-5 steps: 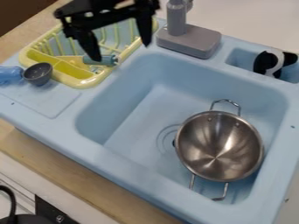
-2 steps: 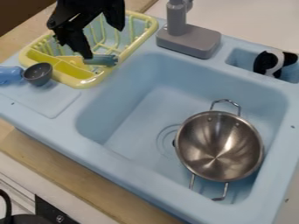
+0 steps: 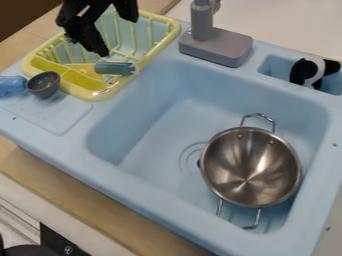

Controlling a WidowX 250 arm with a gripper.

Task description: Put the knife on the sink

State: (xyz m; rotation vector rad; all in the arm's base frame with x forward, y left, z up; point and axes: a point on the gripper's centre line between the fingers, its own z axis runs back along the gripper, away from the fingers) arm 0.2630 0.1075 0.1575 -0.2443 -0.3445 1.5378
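Above one rack (image 3: 99, 94) | two fingers (image 3: 94, 42) spread, released | one knife (image 3: 115, 68) on rack | one pan (image 3: 250, 167) in one sink (image 3: 150, 125)

Open room and obstructions about the light-blue plastic sink (image 3: 133, 185). The left part of the basin is open from above; in the right part, a round stainless-steel pan (image 3: 250, 167) blocks passage, its wire handles projecting toward the back and front walls. Behind the basin, an upright grey faucet (image 3: 216, 47) bars a straight rearward route. At left, the black two-finger claw (image 3: 117, 37) hangs over a yellow plastic dish rack (image 3: 100, 94), whose tines obstruct sideways travel; a small dark-grey bowl (image 3: 43, 84) stands just beside its outer corner.
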